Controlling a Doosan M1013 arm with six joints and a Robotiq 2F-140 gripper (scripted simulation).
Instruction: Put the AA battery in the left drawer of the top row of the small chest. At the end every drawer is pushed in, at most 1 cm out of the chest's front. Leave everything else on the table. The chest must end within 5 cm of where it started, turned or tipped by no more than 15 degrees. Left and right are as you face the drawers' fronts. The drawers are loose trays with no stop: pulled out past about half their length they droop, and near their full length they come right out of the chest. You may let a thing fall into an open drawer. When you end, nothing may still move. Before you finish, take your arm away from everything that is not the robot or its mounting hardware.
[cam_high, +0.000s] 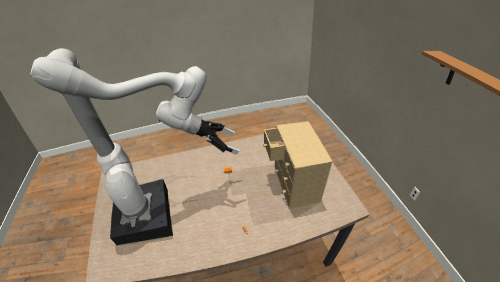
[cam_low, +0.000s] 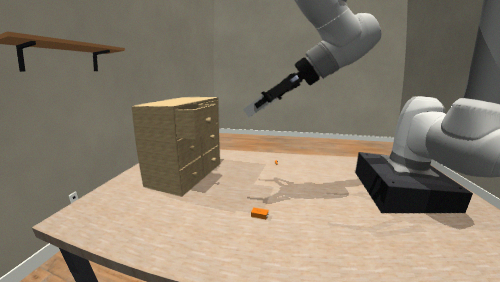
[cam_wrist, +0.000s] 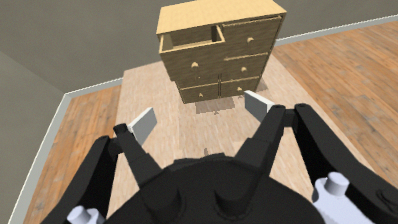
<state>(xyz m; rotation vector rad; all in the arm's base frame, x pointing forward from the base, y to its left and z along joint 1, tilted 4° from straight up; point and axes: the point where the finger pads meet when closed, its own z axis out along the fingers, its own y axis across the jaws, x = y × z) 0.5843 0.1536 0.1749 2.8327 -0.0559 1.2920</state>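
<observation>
Pincer (cam_high: 231, 141) (cam_low: 252, 109) (cam_wrist: 199, 107) of black metal with pale pads hangs wide and empty, while the small orange cylinder, apparently the AA battery (cam_high: 245, 230) (cam_low: 276, 162), lies below it on the counter (cam_high: 200, 250) (cam_low: 165, 225) (cam_wrist: 150, 95), near and slightly right from above, long axis slanting far-left to near-right.

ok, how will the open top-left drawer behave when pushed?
The open drawer is probably stiff: straight, wood-like walls. It juts out with nothing under its front, so an off-centre push might tilt or jam it.
</observation>
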